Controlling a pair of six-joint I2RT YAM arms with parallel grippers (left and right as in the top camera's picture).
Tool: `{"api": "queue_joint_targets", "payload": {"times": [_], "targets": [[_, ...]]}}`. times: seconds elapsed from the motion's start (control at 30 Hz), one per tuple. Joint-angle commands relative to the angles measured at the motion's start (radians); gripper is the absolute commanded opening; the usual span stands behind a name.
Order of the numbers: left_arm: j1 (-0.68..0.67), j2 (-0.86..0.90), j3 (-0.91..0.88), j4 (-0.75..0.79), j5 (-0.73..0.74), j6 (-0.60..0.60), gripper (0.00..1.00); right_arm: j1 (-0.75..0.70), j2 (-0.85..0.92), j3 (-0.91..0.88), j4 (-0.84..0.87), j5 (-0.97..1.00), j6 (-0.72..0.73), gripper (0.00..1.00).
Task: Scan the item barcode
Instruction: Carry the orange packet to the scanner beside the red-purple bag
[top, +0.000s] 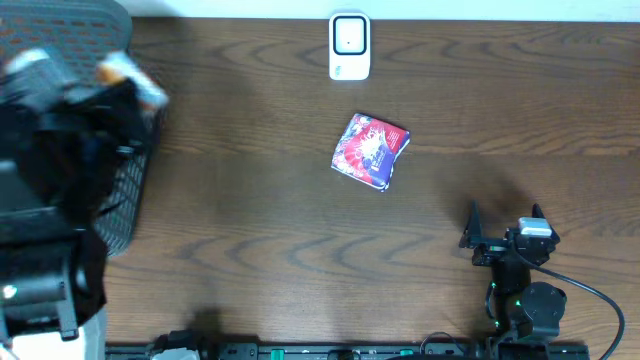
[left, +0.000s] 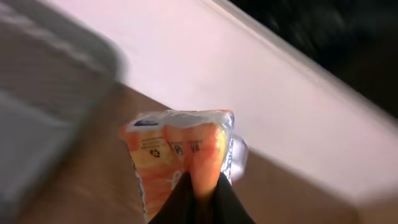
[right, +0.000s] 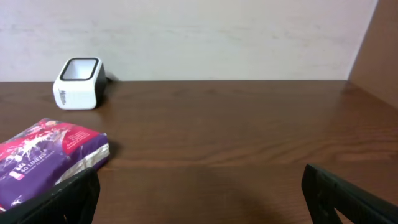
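Now L fingers (left: 176, 208) clamped on orange pkt (left: 174, 149); R fingers (right: 59, 199) wide apart over table (right: 217, 143).

A crinkled orange packet (left: 180, 152) with small printed symbols hangs pinched by its lower edge in the closed left gripper (left: 200, 190), far to the left, while a red-and-purple pouch (top: 371, 150) lies flat and askew just in front of the white scanner (top: 349, 45).

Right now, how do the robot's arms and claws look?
The right arm is black, with a pale block at the wrist and a black cable looping away. The left arm is blurred: black with white parts. The left claw and right claw are black.
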Motion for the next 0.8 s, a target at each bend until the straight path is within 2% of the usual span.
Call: {"api": "queue_joint_targets", "payload": {"times": [0.0, 0.13, 0.3, 0.4, 0.6, 0.77], "targets": [[-0.180, 0.058, 0.005, 0.003, 0.075, 0.224, 0.07, 0.005, -0.004, -0.002, -0.004, -0.005, 0.018, 0.99], [-0.334, 0.156, 0.005, 0.002, 0.051, 0.343, 0.07, 0.005, -0.004, -0.002, -0.004, -0.005, 0.018, 0.99], [-0.429, 0.304, 0.005, 0.002, -0.111, 0.366, 0.07, 0.005, -0.004, -0.002, -0.004, -0.005, 0.018, 0.99], [-0.445, 0.404, 0.005, 0.002, -0.221, 0.366, 0.08, 0.005, -0.004, -0.002, -0.004, -0.005, 0.018, 0.99], [-0.445, 0.600, 0.005, -0.010, -0.335, 0.366, 0.07, 0.005, -0.004, -0.002, -0.004, -0.005, 0.018, 0.99], [-0.448, 0.756, 0.005, 0.005, -0.314, 0.365, 0.07, 0.005, -0.004, -0.002, -0.004, -0.005, 0.018, 0.99]]}}
